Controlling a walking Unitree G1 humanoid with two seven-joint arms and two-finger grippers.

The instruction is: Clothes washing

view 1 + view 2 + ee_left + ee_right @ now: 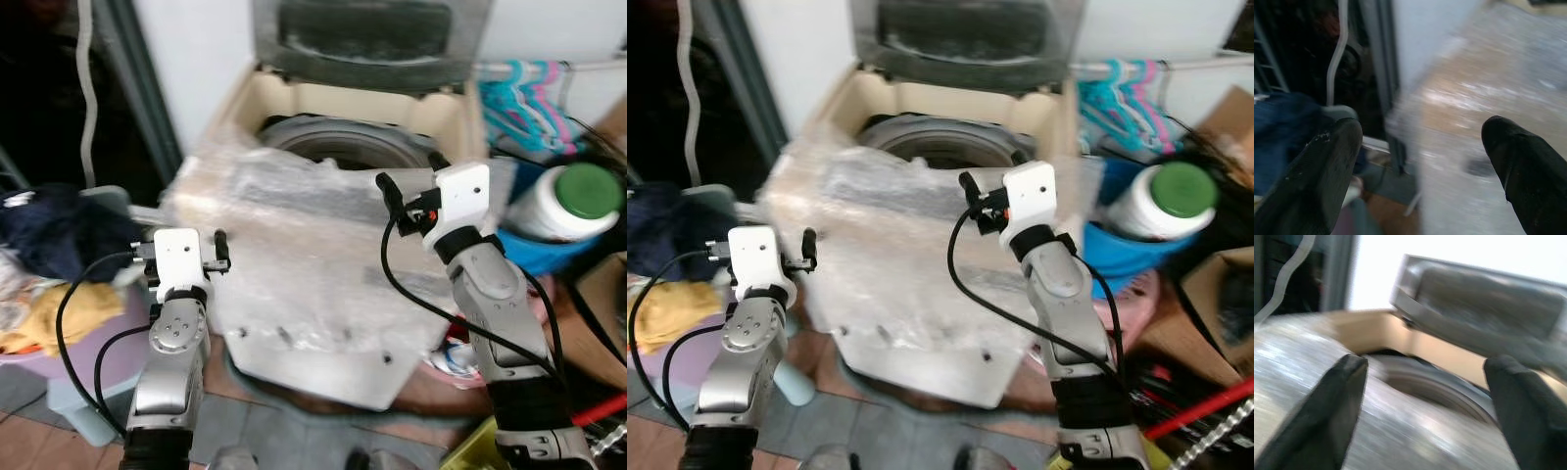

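While the top-loading washing machine (323, 284) stood wrapped in clear plastic with its lid (367, 44) raised and its drum opening (343, 147) exposed, the left gripper (1418, 161) hung with fingers spread beside the machine's left front corner. The right gripper (1422, 406) was raised over the machine's top near the right rim of the drum, its fingers also spread and empty. Clothes (54, 259) lay heaped in a basket (103, 362) left of the machine; a green-capped white bottle (566, 201) and hangers (524, 98) sat to its right.
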